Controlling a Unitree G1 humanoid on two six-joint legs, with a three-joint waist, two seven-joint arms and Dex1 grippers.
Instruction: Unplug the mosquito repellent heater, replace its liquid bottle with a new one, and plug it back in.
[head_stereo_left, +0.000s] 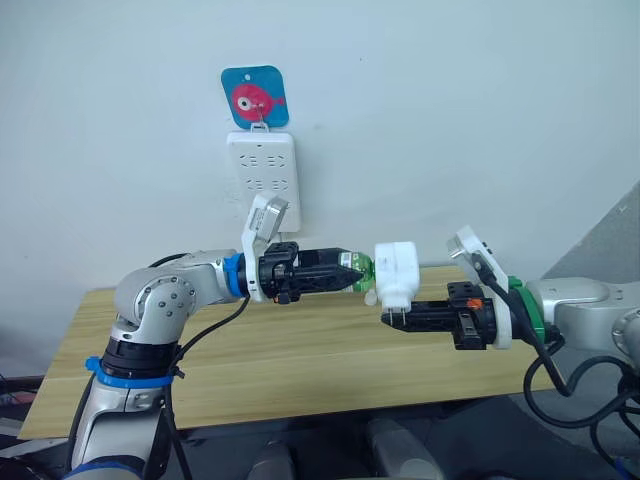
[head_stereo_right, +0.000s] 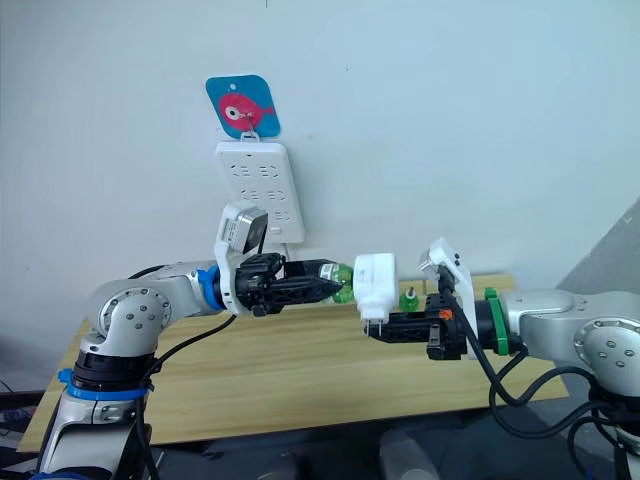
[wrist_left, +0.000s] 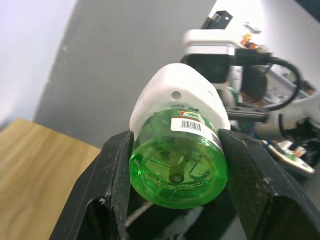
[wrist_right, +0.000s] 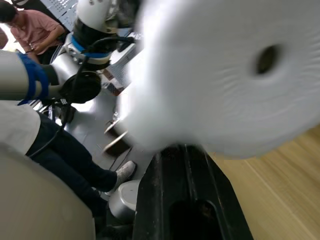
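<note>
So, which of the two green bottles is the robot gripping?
The bottle joined to the heater, held in mid-air in the left gripper. The other bottle stands free on the table, behind the right gripper.

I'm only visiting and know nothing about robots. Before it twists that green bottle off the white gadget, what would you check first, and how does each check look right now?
1. Left claw clamped on the round green plastic bottle: ok.
2. Right claw holding the small white rounded plastic heater: not yet, the claw is shut with nothing in it.
3. Heater out of the white wall power strip: ok.
4. Bottle seated in the heater: ok, not yet separated.
5. New bottle ready: cannot tell; a small green-capped item stands on the wooden table.
</note>
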